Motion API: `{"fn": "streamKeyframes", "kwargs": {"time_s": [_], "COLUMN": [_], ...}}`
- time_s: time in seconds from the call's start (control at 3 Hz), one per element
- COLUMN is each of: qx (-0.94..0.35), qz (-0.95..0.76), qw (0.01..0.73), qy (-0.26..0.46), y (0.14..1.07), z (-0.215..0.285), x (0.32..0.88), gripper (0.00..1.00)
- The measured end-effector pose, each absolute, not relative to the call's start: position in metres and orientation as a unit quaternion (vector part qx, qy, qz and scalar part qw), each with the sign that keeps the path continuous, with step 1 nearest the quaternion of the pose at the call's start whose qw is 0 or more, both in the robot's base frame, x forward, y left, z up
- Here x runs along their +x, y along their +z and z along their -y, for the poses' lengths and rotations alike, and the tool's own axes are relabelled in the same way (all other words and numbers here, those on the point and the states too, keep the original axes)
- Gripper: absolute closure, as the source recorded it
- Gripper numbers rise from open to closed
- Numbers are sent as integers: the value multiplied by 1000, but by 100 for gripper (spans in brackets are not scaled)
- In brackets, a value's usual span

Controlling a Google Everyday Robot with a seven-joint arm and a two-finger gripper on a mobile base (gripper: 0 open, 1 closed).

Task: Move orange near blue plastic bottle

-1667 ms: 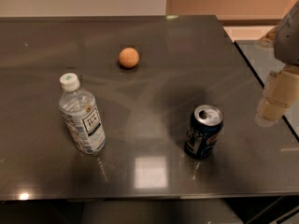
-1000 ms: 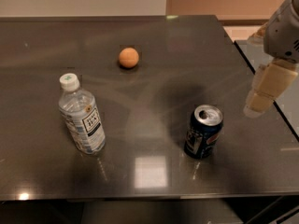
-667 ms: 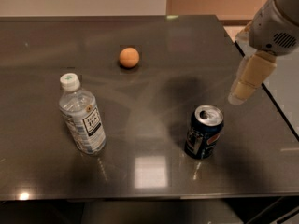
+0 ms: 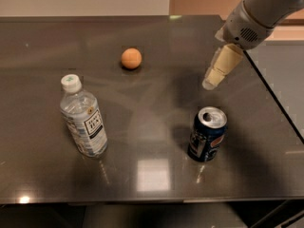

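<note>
At far centre of the bench (image 4: 47, 42), the orange (image 4: 130, 58) sits well apart from the blue plastic bottle (image 4: 83, 122) at near left; likely light, firm, roll-prone, so grip across its middle; tool (image 4: 209, 83) hangs at right, wide open.

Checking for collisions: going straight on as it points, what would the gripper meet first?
The gripper, over the right of the table, would probably meet its bare surface just behind the soda can; depth is unclear.

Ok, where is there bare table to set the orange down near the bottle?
Bare table lies between the blue plastic bottle and the soda can, and between bottle and orange. Tighter near the can, where the hand hovers.
</note>
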State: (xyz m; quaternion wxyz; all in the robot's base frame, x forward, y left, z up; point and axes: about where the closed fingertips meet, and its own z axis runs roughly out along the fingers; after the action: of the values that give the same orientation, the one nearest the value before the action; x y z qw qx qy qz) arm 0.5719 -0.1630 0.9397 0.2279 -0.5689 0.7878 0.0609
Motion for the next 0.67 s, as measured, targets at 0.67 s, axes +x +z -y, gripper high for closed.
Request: {"fn": "streamKeyframes", "kwargs": {"time_s": [0.67], "qx": [-556], "qz": [-784], "qw": [253], "qy": [113], "y": [910], "z": [108], "x": [636], "gripper": [0]}}
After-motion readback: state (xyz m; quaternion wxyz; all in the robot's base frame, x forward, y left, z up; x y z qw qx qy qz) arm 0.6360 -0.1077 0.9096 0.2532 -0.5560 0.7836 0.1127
